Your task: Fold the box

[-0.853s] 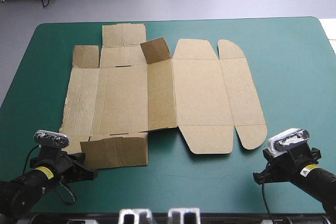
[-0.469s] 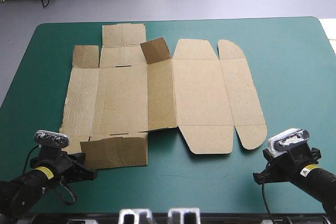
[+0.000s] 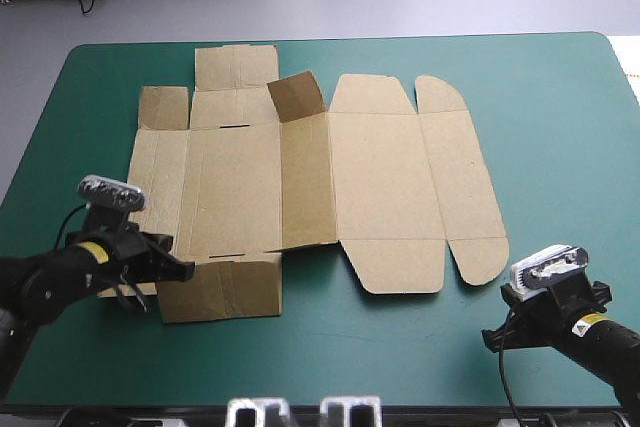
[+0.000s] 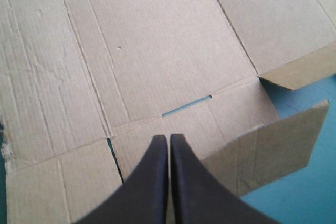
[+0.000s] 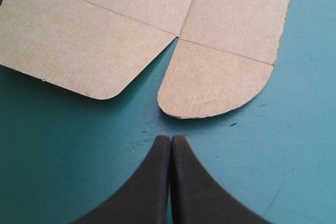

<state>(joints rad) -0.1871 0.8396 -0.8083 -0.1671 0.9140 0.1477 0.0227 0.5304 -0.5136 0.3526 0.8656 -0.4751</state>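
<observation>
The brown box [image 3: 300,177] lies as a flat cut sheet across the middle of the table. One small flap [image 3: 296,95] at its far side stands up. My left gripper [image 3: 186,272] is shut and hovers over the sheet's near left corner. In the left wrist view its tip [image 4: 169,138] sits above a near flap, just short of a slot [image 4: 186,106], and the neighbouring near flap [image 4: 273,148] is tilted up beside it. My right gripper [image 3: 488,337] is shut over the cover near the front right. Its tip [image 5: 171,138] stops just short of the rounded flap [image 5: 215,85].
Bare teal-green cover [image 3: 560,147] runs along the right of the sheet, and a strip [image 3: 380,347] lies between the sheet and the table's front edge. The sheet's far flap [image 3: 235,65] reaches close to the far edge.
My left arm has moved forward and a little to the right, from the front left corner of the table onto the box's near left flaps. The right arm and the box stay as before.
</observation>
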